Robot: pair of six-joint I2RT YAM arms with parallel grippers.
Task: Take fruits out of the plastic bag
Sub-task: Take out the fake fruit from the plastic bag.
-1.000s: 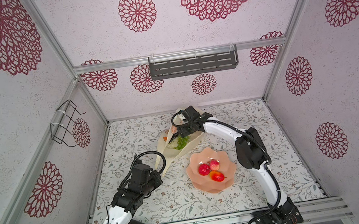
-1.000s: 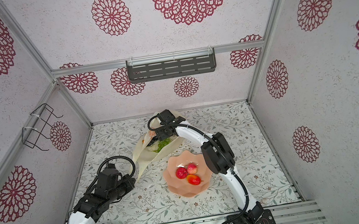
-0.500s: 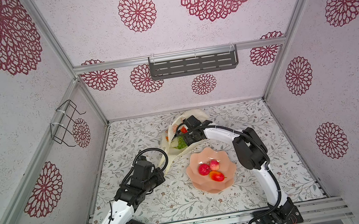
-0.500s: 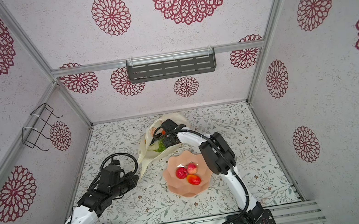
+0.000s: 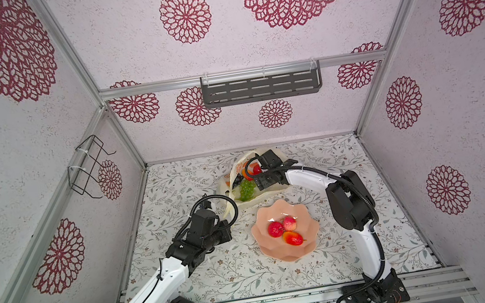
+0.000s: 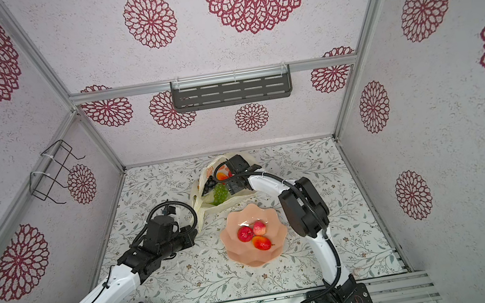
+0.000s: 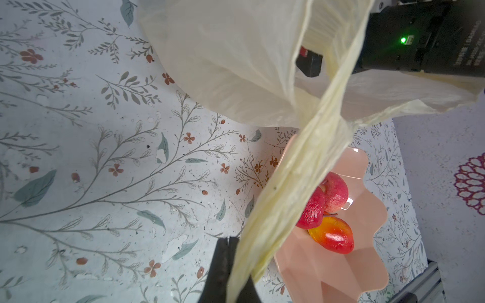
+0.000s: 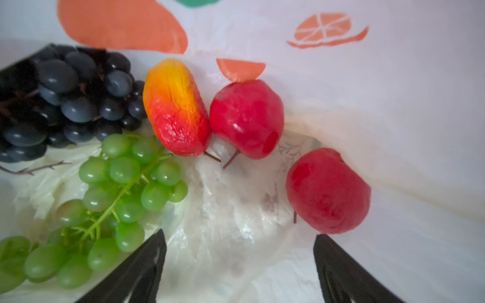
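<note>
Bag (image 7: 236, 65) mouth gapes wider than before; left end effector (image 7: 230, 242) pinches its handle (image 7: 301, 183); right end effector (image 8: 238, 234) spread wide inside, empty.

Here's the tally. One plastic bag (image 7: 236, 65), one pink bowl (image 5: 282, 252), both on the one table (image 5: 174, 185).

In the bowl, three fruits: a round red fruit (image 5: 275, 229), a second round red fruit (image 5: 290, 223), and one bowl mango (image 5: 294, 238).

Inside the bag, five more: one dark grape bunch (image 8: 65, 99), one green grape bunch (image 8: 118, 189), one bag mango (image 8: 175, 107), a third round red fruit (image 8: 246, 118) and a fourth round red fruit (image 8: 328, 191).

That's eight in all: four round reds, two mangoes, two grape bunches.

Two grippers: left gripper (image 7: 227, 241) and right gripper (image 8: 240, 236).

On the walls, one grey shelf (image 5: 261, 87) and one wire rack (image 5: 87, 169).
</note>
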